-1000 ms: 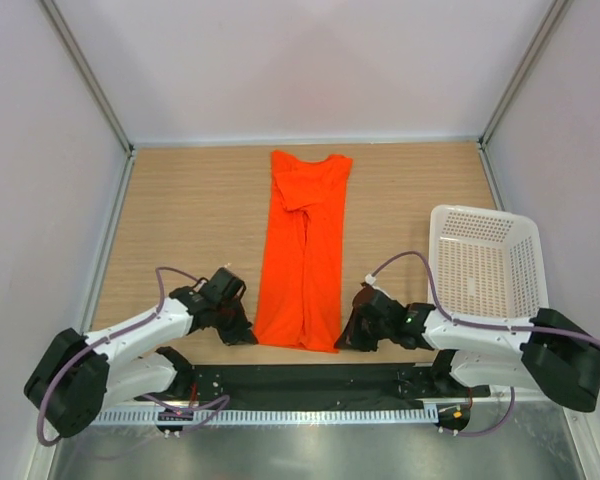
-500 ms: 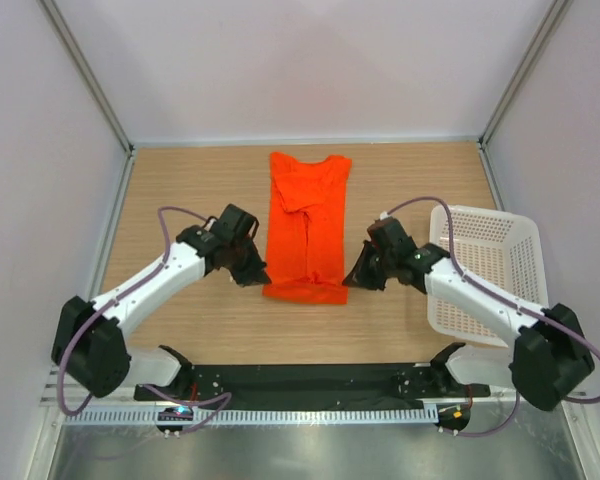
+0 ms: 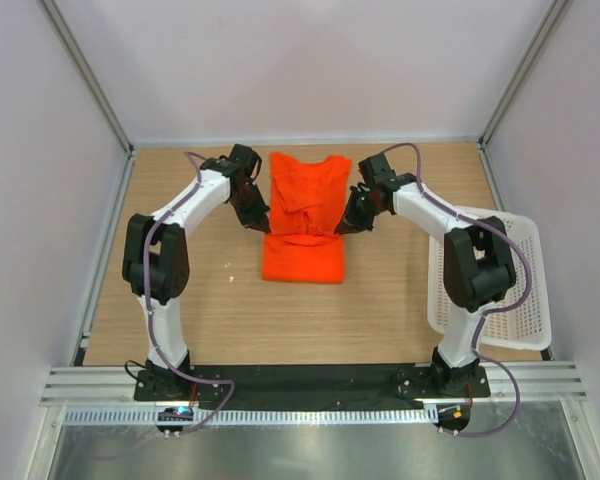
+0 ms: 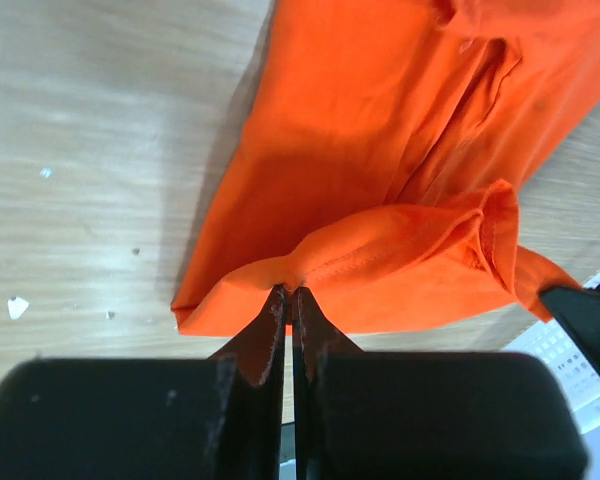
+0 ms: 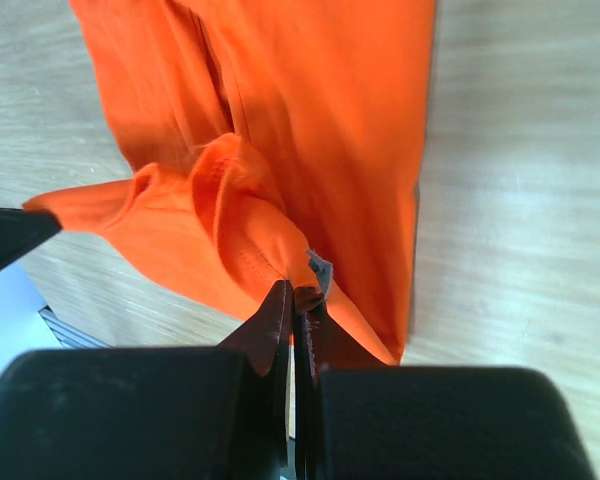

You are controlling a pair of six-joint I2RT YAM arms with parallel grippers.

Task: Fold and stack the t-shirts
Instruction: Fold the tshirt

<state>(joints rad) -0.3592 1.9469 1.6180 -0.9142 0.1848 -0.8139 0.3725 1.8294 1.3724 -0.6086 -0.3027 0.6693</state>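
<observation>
The orange-red t-shirt (image 3: 304, 215) lies on the wooden table, folded lengthwise and doubled back on itself, its fold nearest the arms. My left gripper (image 3: 260, 222) is shut on the hem corner at the shirt's left edge; the pinch shows in the left wrist view (image 4: 288, 290). My right gripper (image 3: 349, 224) is shut on the hem corner at the right edge, seen in the right wrist view (image 5: 298, 295), where a small grey label sticks out. Both corners are held a little above the lower layer of the t-shirt (image 4: 380, 150), which also shows in the right wrist view (image 5: 330, 110).
A white lattice basket (image 3: 500, 275) stands at the table's right side, under my right arm's forearm. Grey walls enclose the table on three sides. A black rail and metal strip run along the near edge.
Both grippers have carried the shirt's near hem away from the arm bases toward the collar, doubling the shirt over itself. The arms are now stretched far out over the table.
</observation>
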